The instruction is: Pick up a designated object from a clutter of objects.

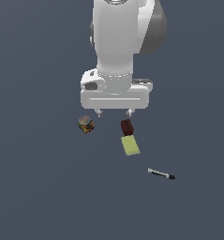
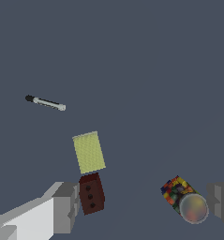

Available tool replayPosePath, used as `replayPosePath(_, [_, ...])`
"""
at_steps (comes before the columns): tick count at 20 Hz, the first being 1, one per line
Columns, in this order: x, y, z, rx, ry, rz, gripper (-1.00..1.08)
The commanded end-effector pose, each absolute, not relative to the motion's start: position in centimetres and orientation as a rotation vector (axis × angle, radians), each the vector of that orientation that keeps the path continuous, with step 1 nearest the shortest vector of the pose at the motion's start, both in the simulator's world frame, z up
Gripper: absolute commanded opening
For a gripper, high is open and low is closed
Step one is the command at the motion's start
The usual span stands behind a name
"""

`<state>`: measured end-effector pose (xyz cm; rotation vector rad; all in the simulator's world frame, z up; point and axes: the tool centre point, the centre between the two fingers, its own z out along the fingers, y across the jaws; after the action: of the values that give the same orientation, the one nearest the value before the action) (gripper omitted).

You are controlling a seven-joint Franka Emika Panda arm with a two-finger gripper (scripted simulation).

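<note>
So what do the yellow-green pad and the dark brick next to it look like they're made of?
The yellow-green pad looks like soft sponge or foam: matte, finely speckled, thin and flat. The dark red-brown brick looks like hard moulded plastic, with round holes on one face. Both are simulator renders, so this is a guess.

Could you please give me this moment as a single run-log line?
phase: pre-grasp | gripper: open, empty, above clutter | target: dark brick on floor, ungrasped | adjacent: yellow-green pad at brick's end

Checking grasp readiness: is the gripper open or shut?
Open: the gripper fingers stand wide apart, holding nothing.
</note>
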<state>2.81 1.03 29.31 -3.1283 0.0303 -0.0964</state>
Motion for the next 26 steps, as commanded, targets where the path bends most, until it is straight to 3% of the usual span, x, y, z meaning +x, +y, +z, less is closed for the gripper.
replayPosePath(1, [3.1,1.8,27.2,-3.133,-0.004,-0.087,1.00])
replayPosePath(15, [1.9,7.7,11.4,-3.133,-0.292,-0.023,1.00])
replayPosePath(26, [0.1,9.9,6.1,-3.117,-0.395,-0.001,1.00])
